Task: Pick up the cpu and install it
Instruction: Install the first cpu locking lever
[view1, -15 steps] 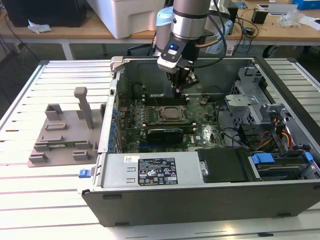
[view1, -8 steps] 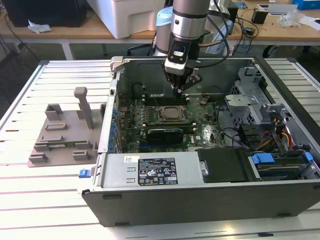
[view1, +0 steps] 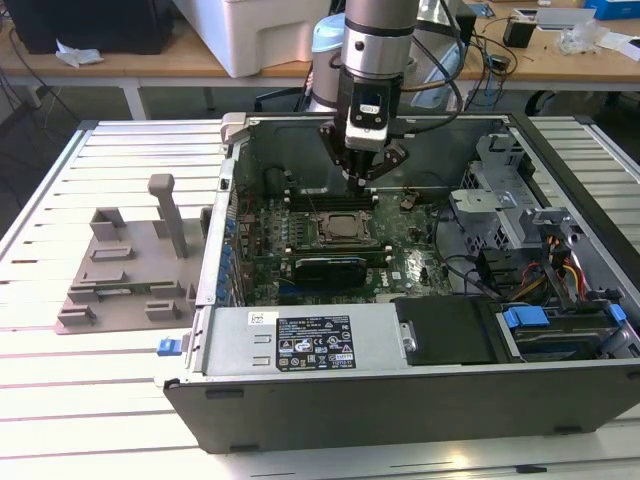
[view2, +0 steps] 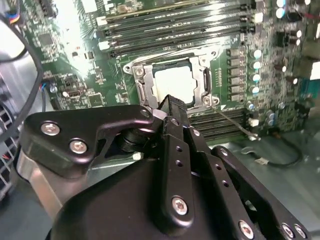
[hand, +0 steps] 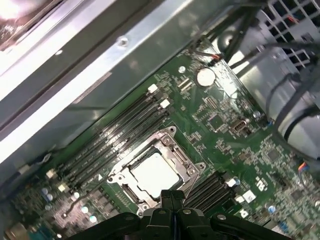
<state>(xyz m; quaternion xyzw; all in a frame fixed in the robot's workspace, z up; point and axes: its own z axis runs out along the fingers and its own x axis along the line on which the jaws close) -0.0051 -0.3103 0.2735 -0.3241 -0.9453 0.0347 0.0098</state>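
In the exterior view the arm reaches down into an open computer case (view1: 420, 330) lying on a slatted worktop (view1: 60, 400). The hand (view1: 362, 172) hangs above the motherboard (view1: 330, 235), just over the far edge of the socket frame (view1: 345, 228). A grey fixture plate (view1: 125, 270) with raised blocks sits on the worktop toward the exterior view's left, right beside the case.

In the second wrist view the hand (view2: 172, 107) fills the foreground, its fingers pressed together with nothing between them. Past their tips the cpu (view2: 175, 82) lies flat inside the socket frame (view2: 172, 80) — its pale metal top faces up and the frame sits around it. Memory slots (view2: 170, 30) run along the far side of the socket.

In the first wrist view the closed fingertips (hand: 172, 197) hover just beside the edge of the socket frame (hand: 155, 172), and the cpu (hand: 154, 172) looks seated squarely within it. A thin wire latch lever (hand: 75, 200) stands near one corner.

Judging from this, the chip is already in its socket and the hand is empty. The risk lies in how near the tips are — a drift down or sideways could knock the frame or nudge the chip askew on its contacts, and a snag on the lever or nearby cables could tug the board.
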